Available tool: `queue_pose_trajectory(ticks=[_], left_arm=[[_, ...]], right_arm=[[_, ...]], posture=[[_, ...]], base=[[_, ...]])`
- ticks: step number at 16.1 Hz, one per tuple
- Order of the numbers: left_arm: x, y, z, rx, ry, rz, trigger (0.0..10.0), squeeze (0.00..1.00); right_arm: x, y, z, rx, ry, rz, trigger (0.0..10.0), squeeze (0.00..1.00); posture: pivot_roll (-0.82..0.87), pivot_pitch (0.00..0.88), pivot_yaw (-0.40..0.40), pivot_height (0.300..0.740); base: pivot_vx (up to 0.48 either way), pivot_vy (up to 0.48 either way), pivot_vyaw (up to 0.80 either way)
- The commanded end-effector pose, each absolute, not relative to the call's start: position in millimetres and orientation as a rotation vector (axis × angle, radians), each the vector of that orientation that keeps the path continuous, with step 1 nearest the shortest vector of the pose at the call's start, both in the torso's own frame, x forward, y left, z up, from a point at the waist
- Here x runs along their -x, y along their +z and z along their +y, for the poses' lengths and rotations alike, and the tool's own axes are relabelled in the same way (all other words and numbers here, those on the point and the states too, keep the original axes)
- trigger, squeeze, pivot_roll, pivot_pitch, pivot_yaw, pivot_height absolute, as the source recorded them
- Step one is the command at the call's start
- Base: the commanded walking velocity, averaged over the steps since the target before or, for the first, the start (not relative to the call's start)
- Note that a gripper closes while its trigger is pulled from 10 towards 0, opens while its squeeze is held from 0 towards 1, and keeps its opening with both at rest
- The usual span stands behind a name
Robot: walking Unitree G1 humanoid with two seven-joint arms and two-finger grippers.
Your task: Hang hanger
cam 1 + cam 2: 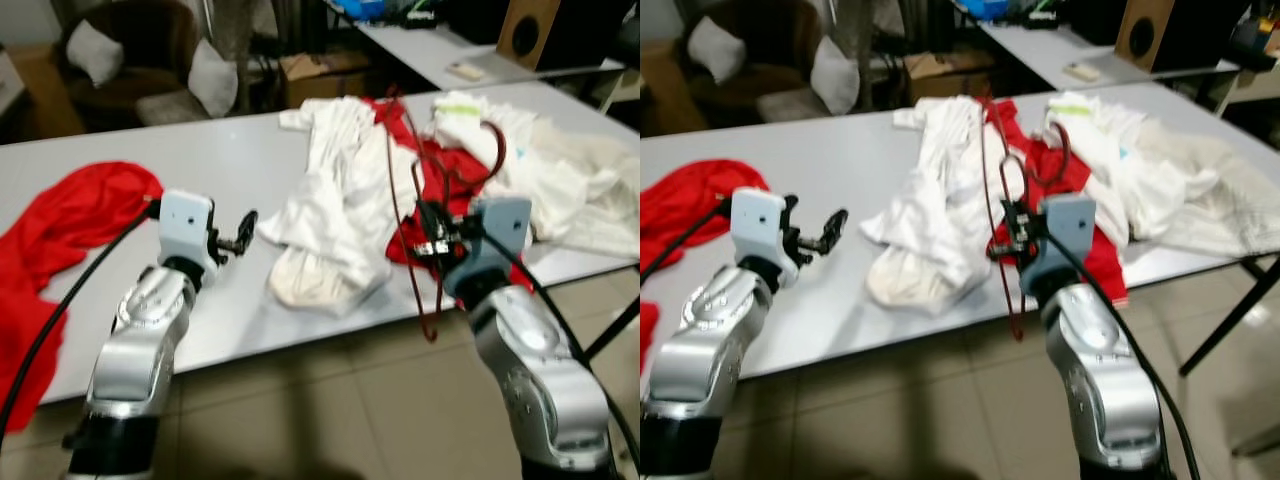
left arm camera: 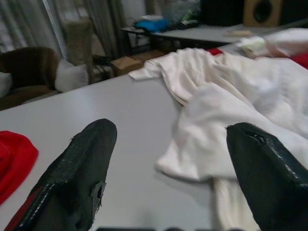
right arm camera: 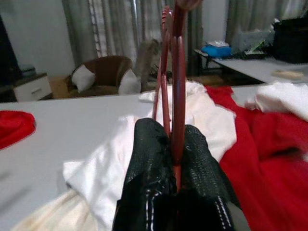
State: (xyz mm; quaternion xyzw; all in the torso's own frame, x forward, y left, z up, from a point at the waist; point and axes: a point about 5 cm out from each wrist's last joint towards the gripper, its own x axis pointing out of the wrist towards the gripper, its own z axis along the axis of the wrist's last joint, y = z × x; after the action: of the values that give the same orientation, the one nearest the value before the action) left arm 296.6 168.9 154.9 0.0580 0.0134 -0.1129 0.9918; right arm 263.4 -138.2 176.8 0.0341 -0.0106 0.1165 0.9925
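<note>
Right gripper [image 3: 174,159] at frame centre-right, fingers clamped on thin dark-red wire hanger [image 1: 432,240]. Left gripper [image 1: 238,234] lower left, fingers spread wide above grey table [image 1: 240,150], beside crumpled white garment [image 1: 330,210].

Grey worktop [image 1: 230,160] on tiled floor [image 1: 330,420]. Brown armchair [image 1: 130,60] with white cushions upper left; curtains [image 3: 110,29] behind; second table [image 1: 440,50] upper right.

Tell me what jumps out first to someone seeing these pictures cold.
The dark red hanger stands out first: the right gripper is shut on its wire above the table's near edge, the hook end up over the clothes. Behind it a heap of white garments and a red garment sprawls across the grey table. The left gripper hovers open over bare tabletop, with a red cloth at the table's left end.
</note>
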Motion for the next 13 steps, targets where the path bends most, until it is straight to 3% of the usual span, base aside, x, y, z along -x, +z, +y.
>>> queue_pose_trajectory(ticks=[1, 13], left_arm=[[-298, 153, 171, -0.145, -0.217, 0.037, 10.0, 0.16], [-300, 147, 173, -0.136, -0.212, 0.044, 10.0, 0.16]], right_arm=[[-263, 173, -140, -0.061, 0.212, 0.005, 10.0, 0.0], [-261, 159, -139, -0.073, 0.234, 0.056, 10.0, 0.0]], posture=[[-0.11, 0.0, 0.065, 0.74], [-0.11, 0.0, 0.053, 0.74]], base=[[0.0, 0.337, 0.0], [0.0, 0.336, 0.0]])
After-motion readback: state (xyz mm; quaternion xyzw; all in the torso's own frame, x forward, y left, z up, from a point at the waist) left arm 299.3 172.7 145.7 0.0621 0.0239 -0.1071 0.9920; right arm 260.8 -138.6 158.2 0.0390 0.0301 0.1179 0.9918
